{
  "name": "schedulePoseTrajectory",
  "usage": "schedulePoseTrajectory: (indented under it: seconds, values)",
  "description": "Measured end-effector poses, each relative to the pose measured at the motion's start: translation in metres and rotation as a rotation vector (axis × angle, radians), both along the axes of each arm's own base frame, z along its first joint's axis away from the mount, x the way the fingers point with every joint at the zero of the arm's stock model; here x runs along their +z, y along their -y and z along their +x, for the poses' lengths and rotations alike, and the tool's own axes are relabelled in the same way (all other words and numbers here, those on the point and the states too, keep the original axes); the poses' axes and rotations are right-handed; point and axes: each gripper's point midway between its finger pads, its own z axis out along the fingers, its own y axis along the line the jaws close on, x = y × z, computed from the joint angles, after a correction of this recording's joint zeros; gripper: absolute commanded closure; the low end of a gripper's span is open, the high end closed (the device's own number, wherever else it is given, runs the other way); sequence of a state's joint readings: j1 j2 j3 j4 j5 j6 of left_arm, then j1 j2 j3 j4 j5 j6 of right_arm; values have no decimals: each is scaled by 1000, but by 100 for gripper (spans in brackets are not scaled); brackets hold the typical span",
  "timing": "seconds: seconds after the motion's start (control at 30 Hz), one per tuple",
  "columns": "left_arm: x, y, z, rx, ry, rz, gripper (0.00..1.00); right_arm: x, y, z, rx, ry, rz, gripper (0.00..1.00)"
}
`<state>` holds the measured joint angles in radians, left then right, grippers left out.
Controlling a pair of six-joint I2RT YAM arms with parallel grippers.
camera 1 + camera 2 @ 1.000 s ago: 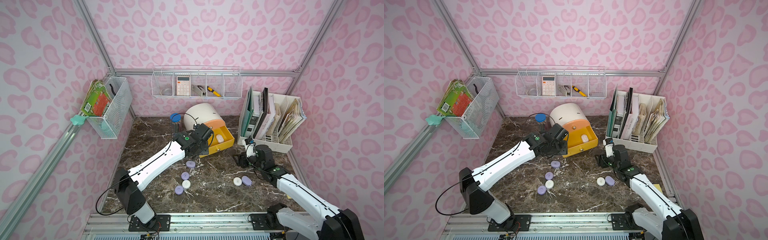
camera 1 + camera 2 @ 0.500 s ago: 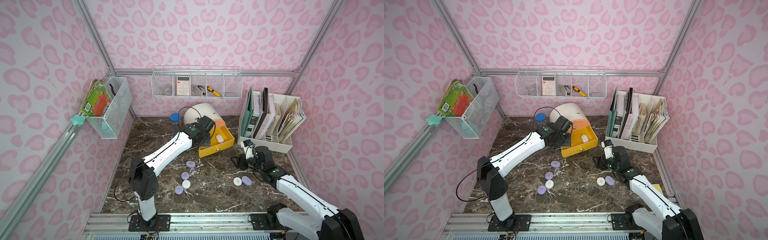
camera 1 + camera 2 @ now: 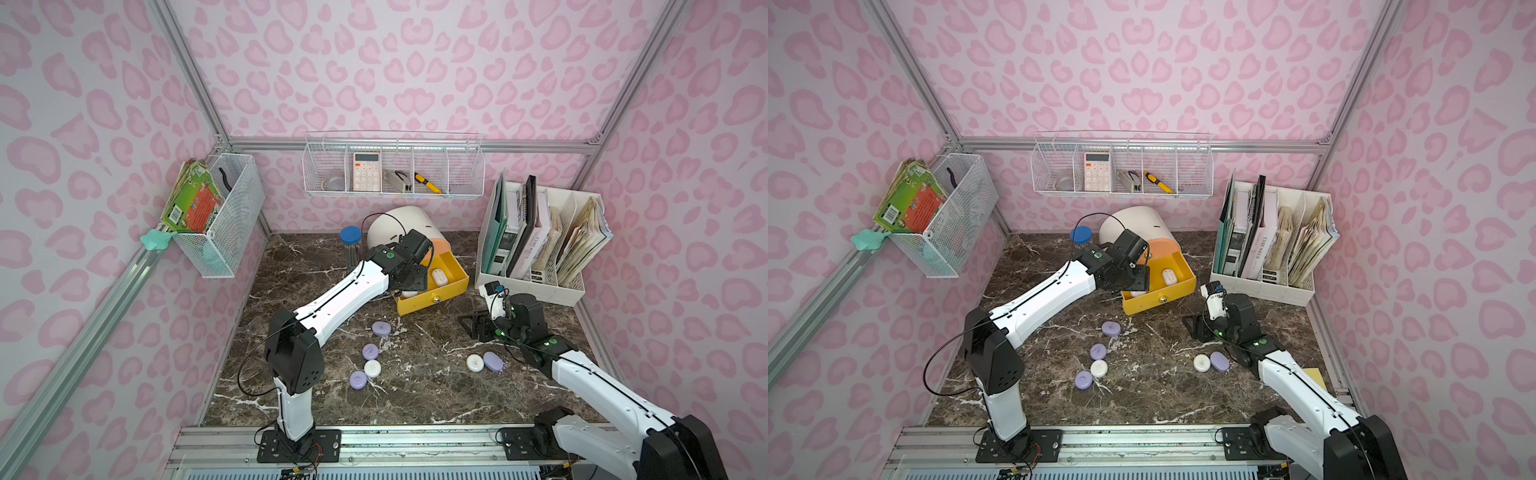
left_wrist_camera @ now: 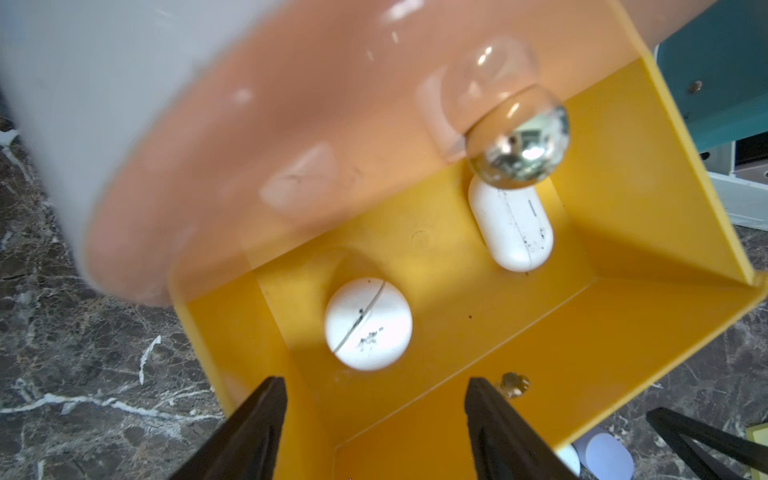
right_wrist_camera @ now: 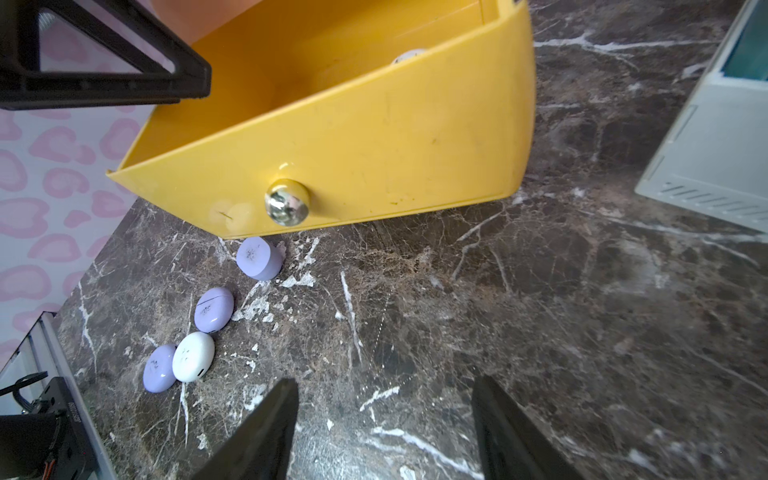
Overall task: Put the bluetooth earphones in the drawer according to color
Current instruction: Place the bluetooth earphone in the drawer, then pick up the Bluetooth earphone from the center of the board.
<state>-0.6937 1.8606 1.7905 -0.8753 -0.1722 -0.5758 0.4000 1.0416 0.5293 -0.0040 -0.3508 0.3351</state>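
Near the desk's front edge lie three lilac cases [image 3: 358, 380] and one white case [image 3: 372, 368], all loose. A white-and-lilac pair [image 3: 474, 362] sits toward the right edge. The right tool [image 5: 384, 382] is wide and empty over bare desk. Farther back, the left tool [image 4: 374, 382] is wide and empty above the pulled-out yellow drawer [image 3: 432, 297], which has two white cases [image 4: 368, 324] inside. Risk: the drawer hangs far out and skewed from the cabinet [image 3: 395, 224], so a bump on retreat could drag it off or spill it.

Two white cases [image 4: 368, 324] in yellow drawer [image 4: 623, 332]
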Motion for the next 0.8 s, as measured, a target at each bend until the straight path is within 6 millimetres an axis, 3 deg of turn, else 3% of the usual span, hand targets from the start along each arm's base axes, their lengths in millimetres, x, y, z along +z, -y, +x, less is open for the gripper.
schedulePoseTrajectory:
  seconds: [0.17,0.3,0.63,0.8]
  values:
    - [20,-3,-7,8,21,-42,15,-3,-2,-4,16,-4,5,30]
    - [25,-15,-23,8,20,-55,12,-1,-7,-9,47,20,8,30]
    - [14,-50,-66,51,37,-108,9,2,-40,-32,183,87,11,28]
    - [4,-72,-86,111,38,-120,9,-6,-57,-50,257,100,13,26]
